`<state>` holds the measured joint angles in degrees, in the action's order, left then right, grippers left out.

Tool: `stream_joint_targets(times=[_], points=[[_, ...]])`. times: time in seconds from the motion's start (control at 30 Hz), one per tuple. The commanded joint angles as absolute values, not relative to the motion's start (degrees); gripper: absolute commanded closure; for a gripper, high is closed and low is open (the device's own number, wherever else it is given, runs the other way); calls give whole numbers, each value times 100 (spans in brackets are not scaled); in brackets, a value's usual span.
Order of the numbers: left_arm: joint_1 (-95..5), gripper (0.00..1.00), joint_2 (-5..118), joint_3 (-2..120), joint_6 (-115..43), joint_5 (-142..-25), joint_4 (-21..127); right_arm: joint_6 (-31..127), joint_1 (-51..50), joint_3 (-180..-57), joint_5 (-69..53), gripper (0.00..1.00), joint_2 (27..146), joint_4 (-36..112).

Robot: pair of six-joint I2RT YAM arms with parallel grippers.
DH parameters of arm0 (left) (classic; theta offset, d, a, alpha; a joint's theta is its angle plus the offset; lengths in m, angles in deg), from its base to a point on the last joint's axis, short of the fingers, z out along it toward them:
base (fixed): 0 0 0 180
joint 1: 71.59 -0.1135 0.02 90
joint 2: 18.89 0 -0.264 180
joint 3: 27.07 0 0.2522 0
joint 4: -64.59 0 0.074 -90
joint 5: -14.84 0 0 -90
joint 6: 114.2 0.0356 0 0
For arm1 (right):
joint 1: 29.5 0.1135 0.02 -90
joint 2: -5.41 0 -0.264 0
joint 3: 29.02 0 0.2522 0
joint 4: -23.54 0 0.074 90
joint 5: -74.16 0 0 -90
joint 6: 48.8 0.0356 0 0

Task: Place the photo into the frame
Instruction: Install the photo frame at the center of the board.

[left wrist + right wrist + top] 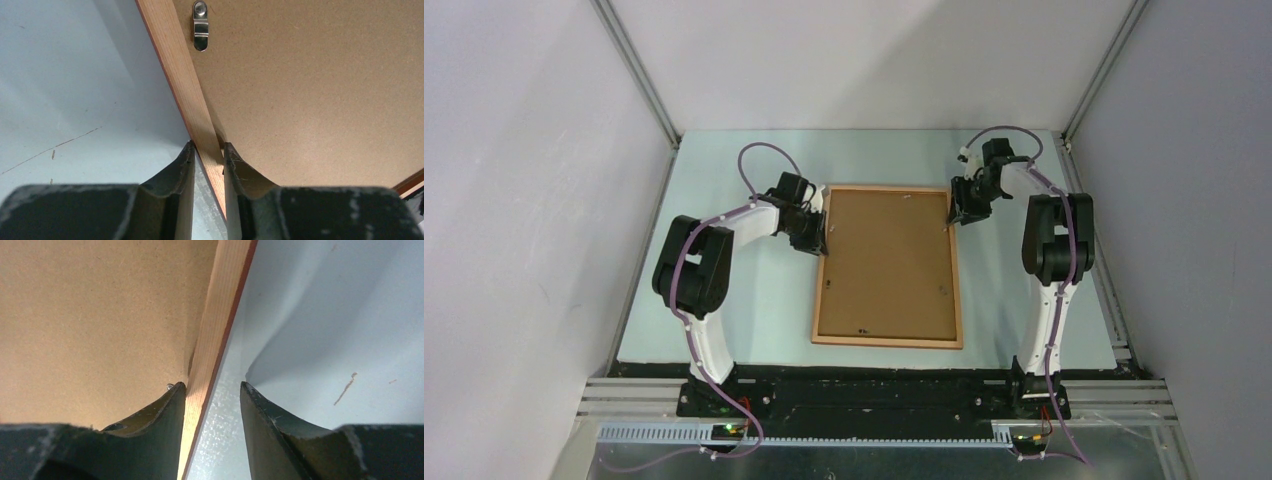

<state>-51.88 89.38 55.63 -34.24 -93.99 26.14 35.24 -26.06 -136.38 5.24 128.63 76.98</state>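
Observation:
The frame (887, 343) lies back-up in the middle of the table, with a brown backing board (889, 260) filling it. The photo is hidden from every view. My left gripper (824, 232) is at the frame's left rail near the middle. In the left wrist view the gripper (208, 147) is shut on that wooden rail (175, 65). My right gripper (951, 218) is at the far right corner. In the right wrist view the gripper (212, 386) straddles the right rail (222, 315), open: the inner finger touches the rail and the outer finger stands apart over the table.
A metal turn clip (200, 31) sits on the backing board beside the left rail. The pale table mat (724, 330) runs out to grey walls on the left, right and back. Both arm bases stand at the near edge.

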Motion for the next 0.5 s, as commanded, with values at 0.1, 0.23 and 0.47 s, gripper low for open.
stream_joint_targets(times=[0.1, 0.23, 0.47], points=[[-5194, 100, 8749, 5636, -3254, -9654, 2597, 3599, -3112, -13786, 1130, 51, 12463, 7784], [-5193, 100, 8754, 5638, -3263, -9653, 2601, 3347, -3229, -13453, 1323, 50, 12055, 7865], [-5193, 100, 8743, 5626, -3281, -9654, 2598, 2841, -3228, -12204, 1119, 46, 10957, 7934]])
